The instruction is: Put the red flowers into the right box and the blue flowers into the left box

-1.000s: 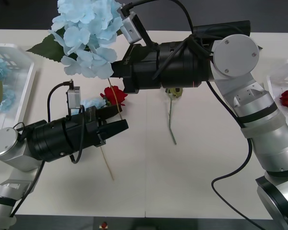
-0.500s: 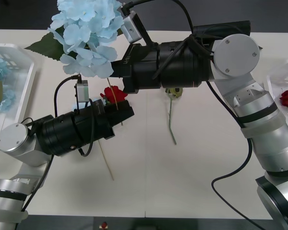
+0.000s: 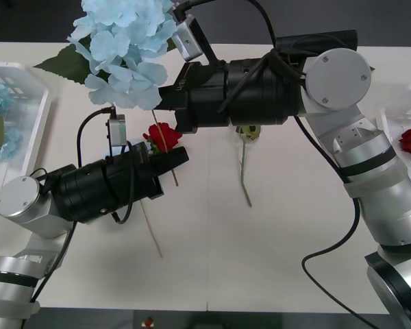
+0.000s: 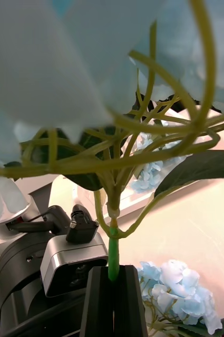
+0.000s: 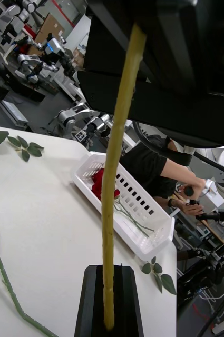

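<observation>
A white table (image 3: 294,260) spreads beneath the left gripper (image 3: 178,159) and the right gripper (image 3: 166,99). A bare green stem (image 3: 244,175) lies flat on it, just to the right of the left gripper's tip and apart from it. Its drooping yellow-green head (image 3: 248,131) sits under the right arm. In the left wrist view, small leaf sprigs (image 5: 25,150) lie on the table well ahead of the left gripper.

Robotics lab, other robot arms (image 5: 32,58) on stands, white worktable (image 3: 274,233)
</observation>
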